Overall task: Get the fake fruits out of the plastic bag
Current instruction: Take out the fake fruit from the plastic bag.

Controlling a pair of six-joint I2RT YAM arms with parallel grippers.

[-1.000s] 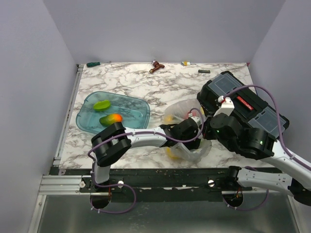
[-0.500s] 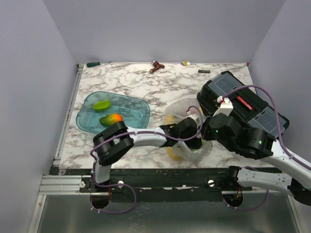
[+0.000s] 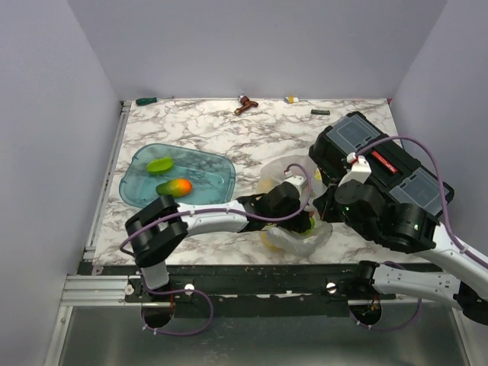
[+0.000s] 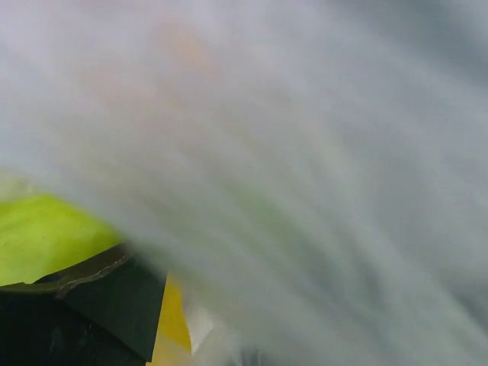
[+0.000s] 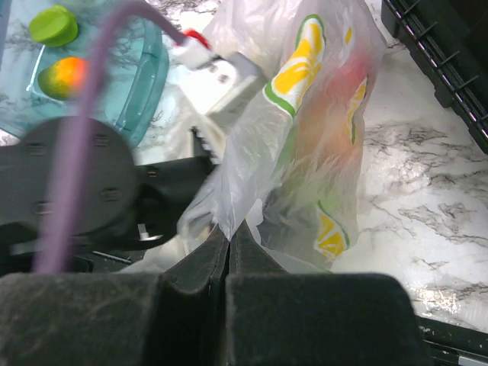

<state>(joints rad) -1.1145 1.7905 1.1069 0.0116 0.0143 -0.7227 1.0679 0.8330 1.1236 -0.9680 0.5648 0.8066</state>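
At the front edge of the worktop [image 3: 200,131], the plastic bag [image 3: 296,239] stood gripped.
Its film was pinched by the right gripper [image 5: 229,238], jaws pressed together; the left gripper [image 3: 303,219] sat inside it, jaws a little over half open.

black case [image 3: 339,149] just R of bag [image 3: 301,242]

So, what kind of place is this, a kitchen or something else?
Probably a robot test bench, not a kitchen: plain walls box in a marble-patterned table, two arms are bolted to a metal rail at its near edge, and the fruits in the teal tray look like plastic toys.
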